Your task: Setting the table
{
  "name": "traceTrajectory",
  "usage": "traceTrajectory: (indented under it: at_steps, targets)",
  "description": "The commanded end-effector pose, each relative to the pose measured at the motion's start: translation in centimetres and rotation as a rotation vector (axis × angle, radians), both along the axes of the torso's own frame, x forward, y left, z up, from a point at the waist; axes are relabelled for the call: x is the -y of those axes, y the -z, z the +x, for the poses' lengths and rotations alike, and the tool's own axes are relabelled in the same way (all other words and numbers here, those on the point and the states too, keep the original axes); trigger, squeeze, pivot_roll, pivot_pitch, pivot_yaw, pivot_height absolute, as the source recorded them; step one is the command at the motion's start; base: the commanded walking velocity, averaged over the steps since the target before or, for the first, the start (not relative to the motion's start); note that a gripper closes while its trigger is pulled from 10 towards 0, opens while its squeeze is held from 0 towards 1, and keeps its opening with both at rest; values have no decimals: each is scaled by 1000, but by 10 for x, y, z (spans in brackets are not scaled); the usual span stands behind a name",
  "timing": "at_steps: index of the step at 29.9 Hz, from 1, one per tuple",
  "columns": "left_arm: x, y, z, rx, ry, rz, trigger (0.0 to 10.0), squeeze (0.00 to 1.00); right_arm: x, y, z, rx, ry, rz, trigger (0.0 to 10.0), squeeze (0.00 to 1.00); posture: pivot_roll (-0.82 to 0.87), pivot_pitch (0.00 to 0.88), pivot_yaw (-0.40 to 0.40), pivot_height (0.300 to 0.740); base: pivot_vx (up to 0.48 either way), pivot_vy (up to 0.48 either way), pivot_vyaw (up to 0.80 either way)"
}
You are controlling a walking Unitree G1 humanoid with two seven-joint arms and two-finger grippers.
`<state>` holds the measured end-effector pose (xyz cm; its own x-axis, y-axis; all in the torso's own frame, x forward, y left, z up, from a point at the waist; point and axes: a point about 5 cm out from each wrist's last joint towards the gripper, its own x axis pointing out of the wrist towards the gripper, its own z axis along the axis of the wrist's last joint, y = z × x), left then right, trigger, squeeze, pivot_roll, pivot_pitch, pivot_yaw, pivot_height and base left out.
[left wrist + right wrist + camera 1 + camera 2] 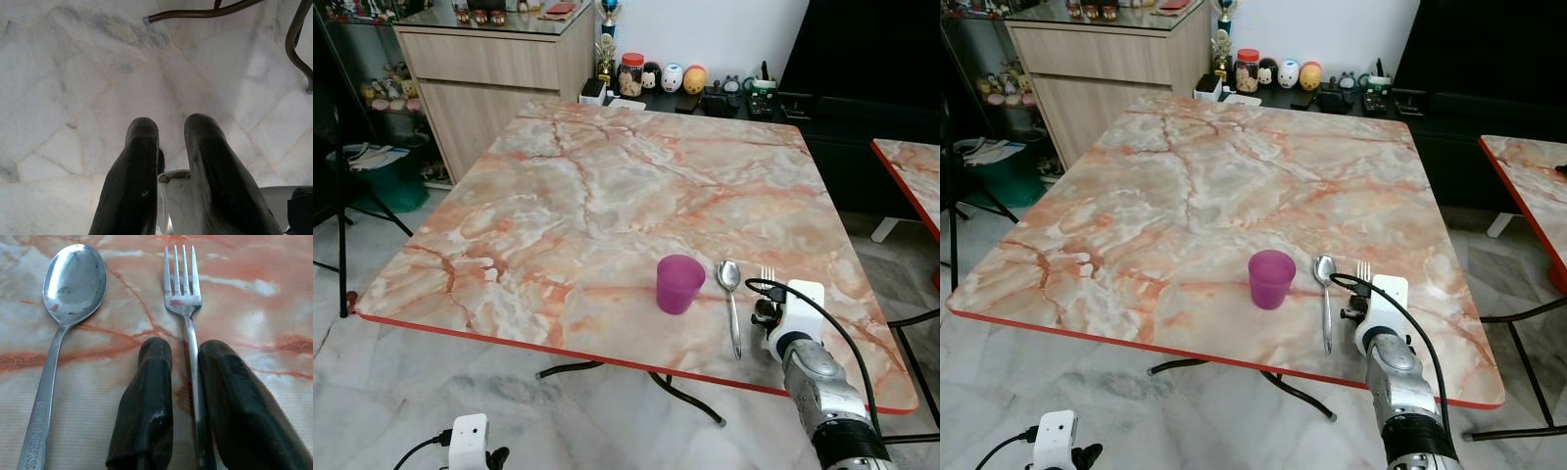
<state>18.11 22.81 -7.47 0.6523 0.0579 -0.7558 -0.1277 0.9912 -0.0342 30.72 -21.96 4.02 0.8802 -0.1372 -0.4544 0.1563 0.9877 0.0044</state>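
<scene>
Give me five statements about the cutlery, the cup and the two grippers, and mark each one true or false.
1. The purple cup stands upright on the marble table. True.
2. The spoon lies between the cup and the fork. True.
3. The fork's tines point toward the robot. False: they point away, toward the far edge of the table.
4. The right gripper has its fingers on either side of the fork's handle. True.
5. The left gripper is over the table by the cup. False: it hangs low over the floor tiles.
</scene>
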Motion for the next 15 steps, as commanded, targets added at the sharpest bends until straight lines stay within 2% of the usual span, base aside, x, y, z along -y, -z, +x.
traceTrajectory:
  at_steps: [1, 11, 15]
  targets:
    - [2, 3, -4, -19, 2, -7, 10000, 0, -5, 23, -14, -117, -10, 11, 0, 0, 52, 0, -49, 740, 0, 0, 0]
    - [3, 3, -3, -16, 1, -11, 10000, 0, -6, 25, -15, -120, -4, -8, 0, 0, 52, 0, -51, 740, 0, 0, 0]
    - [3, 2, -3, -14, -2, -13, 10000, 0, -1, 22, -14, -98, 45, -21, 0, 0, 56, 0, -53, 740, 0, 0, 0]
